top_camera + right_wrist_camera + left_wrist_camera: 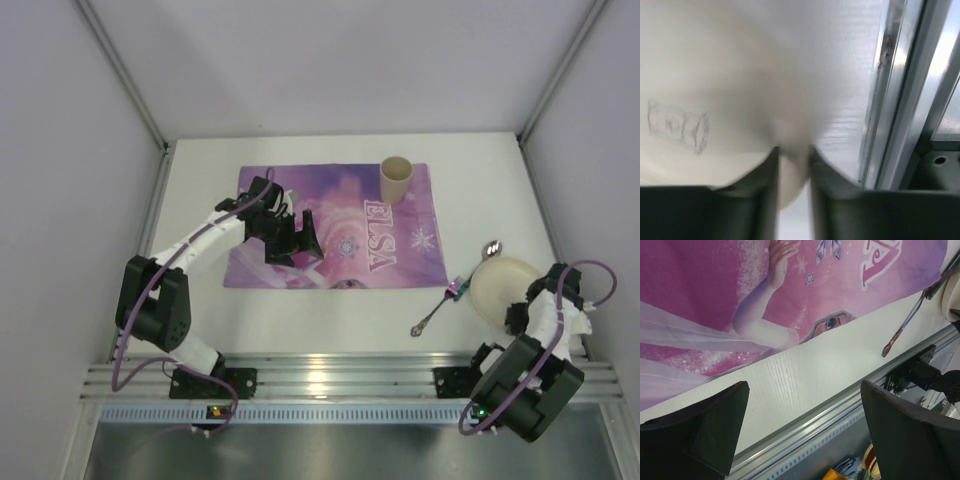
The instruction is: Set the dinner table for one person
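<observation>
Filling most of the overhead view, the table (330,318) is a flat, plain white rectangle, far larger than anything on it, with a ribbed aluminium rail (330,380) along its near edge where both arms are bolted. A purple "ELSA" placemat (335,225) lies on its far middle part, and a beige cup (397,180) stands upright on the mat's far right corner. The left pincer (292,245) hangs over the mat with its jaws spread and nothing between them. On the bare white surface to the right sits a cream plate (500,280), with a spoon (491,248) just beyond it and a slender utensil (435,310) lying at a slant to its left; the right pincer (522,308) is at the plate's near right rim. From the left wrist, the left pincer (802,390) shows two dark fingers (695,435) standing wide apart above the table (805,375), whose white top has a fine grain and meets the rail (810,432) below the mat's edge. From the right wrist, the right pincer (792,185) pinches the plate (715,150) by its rim, which fills the narrow gap between the fingers (765,205), while the table (845,125) runs white to the rail (900,100) at the right.
</observation>
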You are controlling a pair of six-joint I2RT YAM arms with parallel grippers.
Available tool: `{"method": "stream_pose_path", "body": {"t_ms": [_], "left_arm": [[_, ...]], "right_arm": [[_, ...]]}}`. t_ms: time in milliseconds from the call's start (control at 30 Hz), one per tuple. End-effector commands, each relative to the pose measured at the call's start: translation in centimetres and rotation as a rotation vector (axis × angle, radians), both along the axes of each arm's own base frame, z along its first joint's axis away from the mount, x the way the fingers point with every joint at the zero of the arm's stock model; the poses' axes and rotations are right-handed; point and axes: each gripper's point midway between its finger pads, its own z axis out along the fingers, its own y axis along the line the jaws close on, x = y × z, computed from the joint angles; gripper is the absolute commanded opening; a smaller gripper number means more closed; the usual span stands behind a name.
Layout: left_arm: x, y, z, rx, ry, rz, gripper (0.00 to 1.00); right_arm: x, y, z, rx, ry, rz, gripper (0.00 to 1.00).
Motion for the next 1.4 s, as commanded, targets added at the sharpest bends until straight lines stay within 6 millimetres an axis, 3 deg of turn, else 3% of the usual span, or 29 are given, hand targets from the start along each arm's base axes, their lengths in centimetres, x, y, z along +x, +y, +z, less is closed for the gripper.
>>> {"method": "stream_pose_path", "body": {"t_ms": [0, 33, 167, 267, 300, 367, 400, 467, 500, 567, 600, 700, 800, 833, 867, 900, 967, 1000, 1100, 1267, 1367], "left_arm": [[0.8, 0.3, 1.5, -0.009, -0.081, -0.006, 0.99], [0.8, 0.5, 1.6, -0.005, -0.081, 0.002, 0.99], [0.8, 1.0, 1.4, 0.009, -0.08, 0.007, 0.99], [1.0, 1.1, 1.1, 0.018, -0.078, 0.012, 0.99], [0.9, 1.0, 1.0, 0.019, -0.072, 0.011, 0.99], [1.1, 1.0, 1.1, 0.023, -0.073, 0.014, 0.99], [1.2, 1.0, 1.1, 0.024, -0.073, 0.012, 0.99], [1.4, 0.9, 1.2, 0.023, -0.072, 0.012, 0.99], [1.4, 0.9, 1.1, 0.026, -0.069, 0.011, 0.99], [1.6, 0.9, 1.2, 0.025, -0.072, 0.011, 0.99], [1.6, 0.9, 1.2, 0.028, -0.07, 0.015, 0.99], [1.8, 1.1, 1.1, 0.038, -0.064, 0.025, 0.99], [1.9, 1.1, 1.4, 0.044, -0.072, 0.033, 0.99], [2.0, 1.3, 1.6, 0.056, -0.08, 0.04, 0.99], [2.1, 1.5, 1.7, 0.065, -0.086, 0.043, 0.99], [2.2, 1.7, 1.9, 0.072, -0.092, 0.048, 0.99], [2.5, 2.1, 2.1, 0.093, -0.098, 0.062, 0.99], [2.6, 2.4, 2.3, 0.096, -0.103, 0.073, 0.99], [2.9, 3.3, 2.9, 0.11, -0.122, 0.113, 0.99], [2.9, 5.7, 3.4, 0.172, -0.136, 0.188, 0.99], [2.1, 8.3, 3.0, 0.218, -0.105, 0.261, 0.99]], "right_arm": [[0.8, -1.8, -0.7, -0.067, 0.009, 0.014, 0.05], [0.9, -1.9, -0.7, -0.066, 0.012, 0.018, 0.0], [1.1, -2.1, 0.1, -0.061, 0.03, 0.062, 0.0], [2.3, -3.1, 2.8, -0.116, -0.016, 0.087, 0.0], [3.5, -4.0, 4.9, -0.159, -0.065, 0.095, 0.0], [4.1, -4.3, 6.8, -0.172, -0.086, 0.115, 0.0], [5.4, -5.2, 9.2, -0.21, -0.136, 0.122, 0.0], [6.3, -5.1, 11.7, -0.229, -0.164, 0.15, 0.0], [7.7, -5.4, 14.4, -0.266, -0.218, 0.165, 0.0], [8.9, -4.7, 16.7, -0.26, -0.285, 0.173, 0.0], [9.8, -4.6, 18.8, -0.279, -0.34, 0.182, 0.0], [12.6, -1.0, 21.9, -0.255, -0.437, 0.307, 0.0], [14.6, 2.6, 23.3, -0.224, -0.481, 0.432, 0.0], [15.3, 5.7, 23.2, -0.187, -0.489, 0.526, 0.0], [15.7, 7.1, 23.0, -0.18, -0.488, 0.575, 0.0], [16.0, 10.8, 22.2, -0.141, -0.472, 0.7, 0.0], [16.1, 13.6, 21.6, -0.147, -0.454, 0.759, 0.0], [15.9, 17.0, 20.8, -0.128, -0.437, 0.868, 0.0], [16.4, 22.1, 19.5, -0.128, -0.42, 1.015, 0.0], [20.4, 26.7, 18.3, -0.089, -0.48, 1.12, 0.0], [23.1, 28.8, 17.5, -0.074, -0.478, 1.178, 0.0]]}}
